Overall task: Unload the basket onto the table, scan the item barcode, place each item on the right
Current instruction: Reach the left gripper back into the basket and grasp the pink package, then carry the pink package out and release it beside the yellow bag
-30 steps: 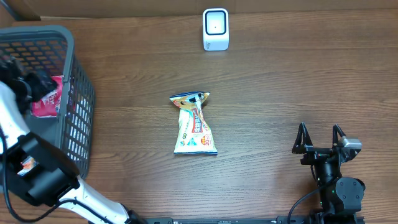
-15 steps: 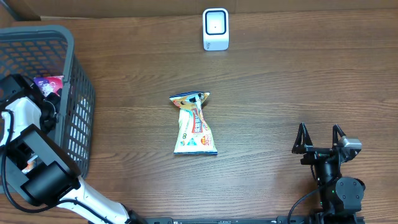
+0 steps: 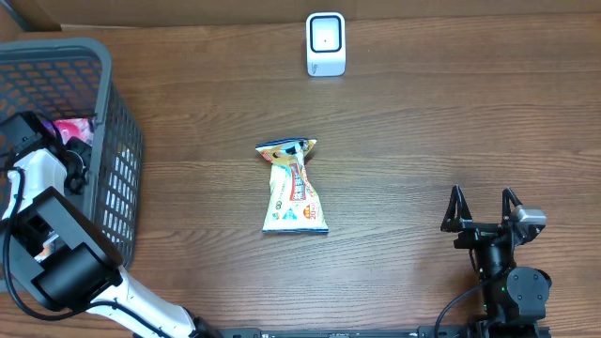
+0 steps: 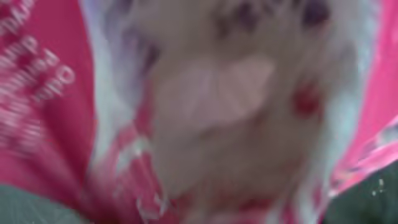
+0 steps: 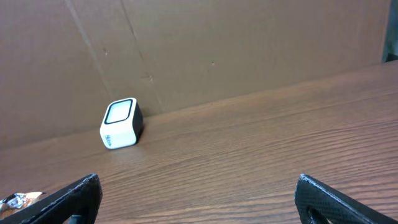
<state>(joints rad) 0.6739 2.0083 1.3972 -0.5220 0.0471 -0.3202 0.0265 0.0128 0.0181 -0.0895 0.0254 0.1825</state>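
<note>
Pink packet [image 3: 75,126] lies in the basket [image 3: 120,188] at ten o'clock. The left gripper [image 3: 69,145] is down on it, presumably for pickup, jaws closing. Snack bag [image 3: 293,188] centre; scanner [image 3: 326,44] at twelve; right gripper [image 3: 482,208] idle at four, jaws spread.

A dark grey plastic mesh basket [image 3: 122,160] stands at the left edge of the brown wood-grain table [image 3: 423,122]. A creased brown cardboard wall [image 5: 217,43] rises along the table's far edge.
</note>
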